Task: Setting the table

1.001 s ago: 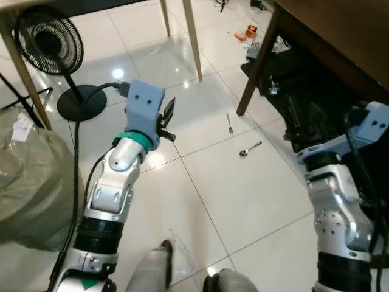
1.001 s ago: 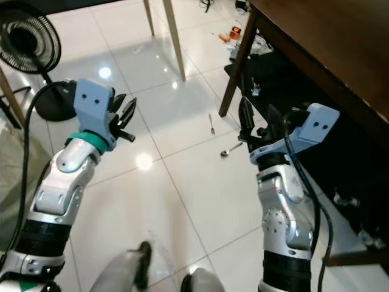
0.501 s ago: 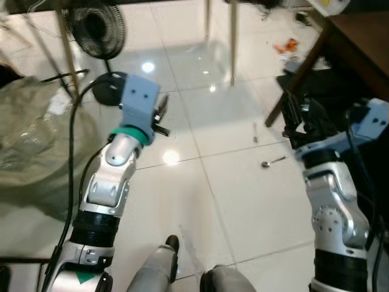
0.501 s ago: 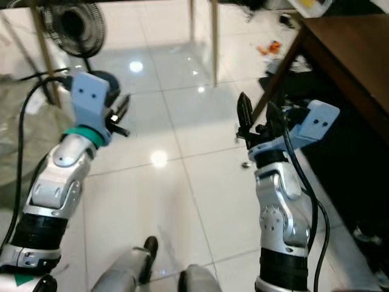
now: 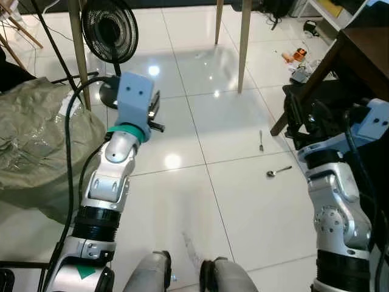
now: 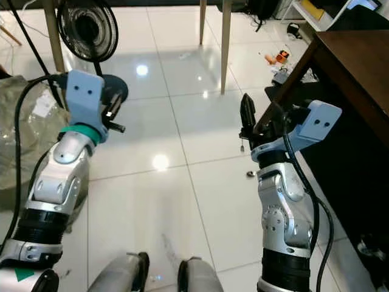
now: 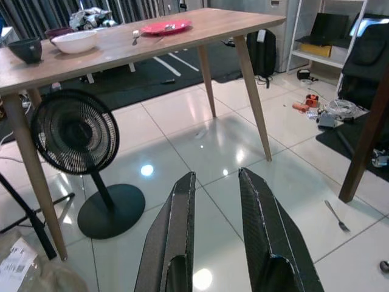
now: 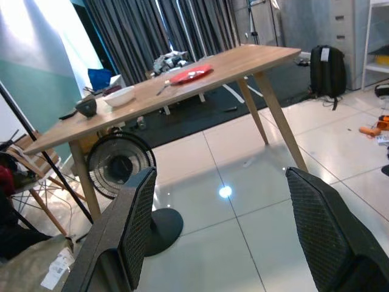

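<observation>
A fork (image 5: 261, 140) and a spoon (image 5: 278, 172) lie on the white tiled floor, just ahead of my right arm. Further off stands a light wooden table (image 8: 255, 61) bearing a red plate (image 8: 194, 73), a white bowl (image 8: 120, 96) and a dark bowl (image 8: 87, 106). My left gripper (image 7: 217, 176) is raised at chest height, its fingers slightly apart and holding nothing. My right gripper (image 6: 258, 118) is also raised, wide open and empty, above and to the right of the cutlery.
A black standing fan (image 5: 110, 28) with its round base and cable is ahead on the left. A grey-green plastic bag (image 5: 36, 140) lies at the left. A dark wooden table (image 6: 358, 67) stands close on the right, with black bags and small clutter (image 5: 298, 58) near its leg.
The whole view has swung and risen, bringing the fan and the light table's legs nearer the centre. Fork and spoon lie where they were. Both arms keep the same raised pose.
</observation>
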